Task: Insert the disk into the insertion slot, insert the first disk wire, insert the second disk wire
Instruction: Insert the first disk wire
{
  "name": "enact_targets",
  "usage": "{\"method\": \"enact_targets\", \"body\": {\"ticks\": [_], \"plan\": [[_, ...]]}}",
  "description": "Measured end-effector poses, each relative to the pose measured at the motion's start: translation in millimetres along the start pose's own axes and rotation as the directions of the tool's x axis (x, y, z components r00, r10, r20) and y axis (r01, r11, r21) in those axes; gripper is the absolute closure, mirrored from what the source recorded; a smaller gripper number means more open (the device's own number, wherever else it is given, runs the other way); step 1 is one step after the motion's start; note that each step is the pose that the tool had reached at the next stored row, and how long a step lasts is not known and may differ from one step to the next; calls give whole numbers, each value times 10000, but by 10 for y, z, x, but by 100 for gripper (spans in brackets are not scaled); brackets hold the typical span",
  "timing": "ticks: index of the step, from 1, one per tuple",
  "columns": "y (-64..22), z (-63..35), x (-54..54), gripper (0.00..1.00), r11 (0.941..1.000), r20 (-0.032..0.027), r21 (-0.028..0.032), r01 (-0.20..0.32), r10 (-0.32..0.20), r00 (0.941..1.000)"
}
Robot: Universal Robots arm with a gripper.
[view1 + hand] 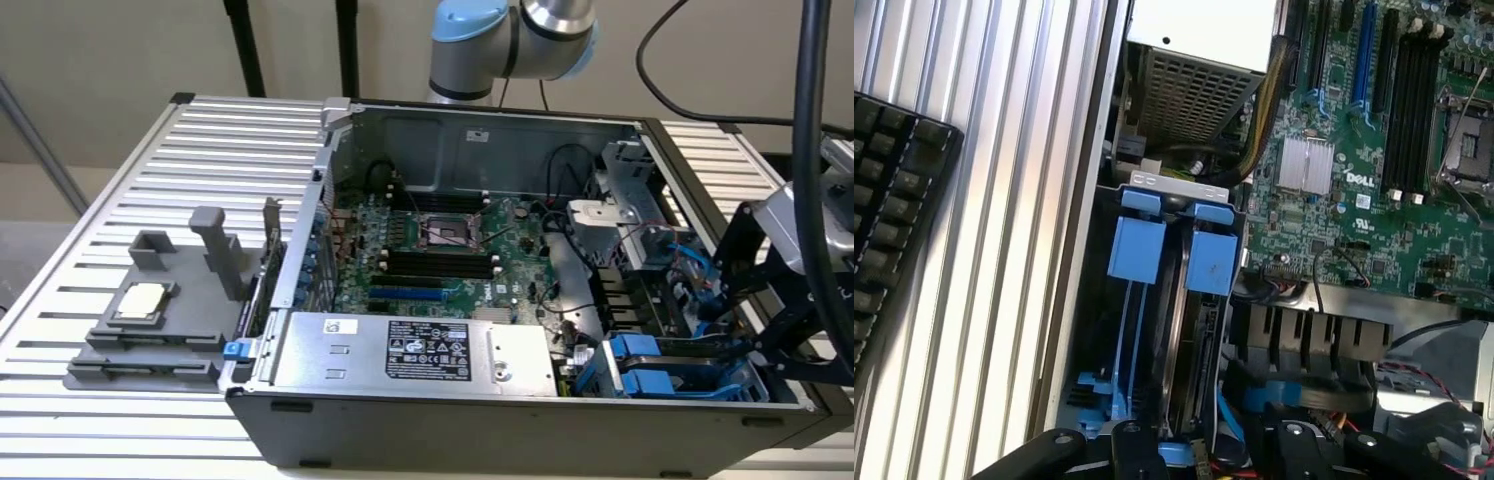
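**Hovering over the drive bay at the corner of the open case**

Hanging above the insertion slot (pixel 663 368), the gripper (pixel 761 345) sits at the near corner of the computer case (pixel 534 415) on the exterior view's right. Its wrist camera looks straight down into the bay, probably so the work there stays in sight. The gripper is part open; nothing is seen held in it.

In the wrist view the disk (pixel 1176 350) appears to stand on edge inside the slot's grey-blue walls (pixel 1086 320). Its dark edge runs down between two bright blue clip tabs (pixel 1212 262), which suggests it is already seated, though how deep is hidden.

A thin blue cable (pixel 1229 415) curls just beside the foot of the bay. Thick black cables (pixel 1324 385) crowd the space between the bay and the motherboard (pixel 441 235). Whether any wire is plugged into the disk cannot be told.

The power-supply box (pixel 414 350) lies just beside the bay along the case's near wall, narrowing access from that side. A keyboard (pixel 894 220) rests on the slatted table (pixel 240 150) outside the case, and a grey fixture (pixel 160 320) stands well apart on the exterior view's left.
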State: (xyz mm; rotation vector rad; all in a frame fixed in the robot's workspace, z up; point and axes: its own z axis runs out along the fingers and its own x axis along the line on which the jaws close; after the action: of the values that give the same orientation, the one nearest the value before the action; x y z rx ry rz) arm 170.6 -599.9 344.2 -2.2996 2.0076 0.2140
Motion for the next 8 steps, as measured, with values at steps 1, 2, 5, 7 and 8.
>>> {"method": "enact_targets", "body": {"ticks": [1,2,5,7,8], "plan": [[-16,4,3,55,10000,30,2,13,-13,10000],[-32,9,6,55,10000,58,3,33,-33,10000],[-66,17,12,55,9999,125,-4,148,-148,9998],[-81,20,14,55,9996,156,-20,278,-277,9995],[-84,20,15,55,9994,162,-28,340,-339,9993]]}}
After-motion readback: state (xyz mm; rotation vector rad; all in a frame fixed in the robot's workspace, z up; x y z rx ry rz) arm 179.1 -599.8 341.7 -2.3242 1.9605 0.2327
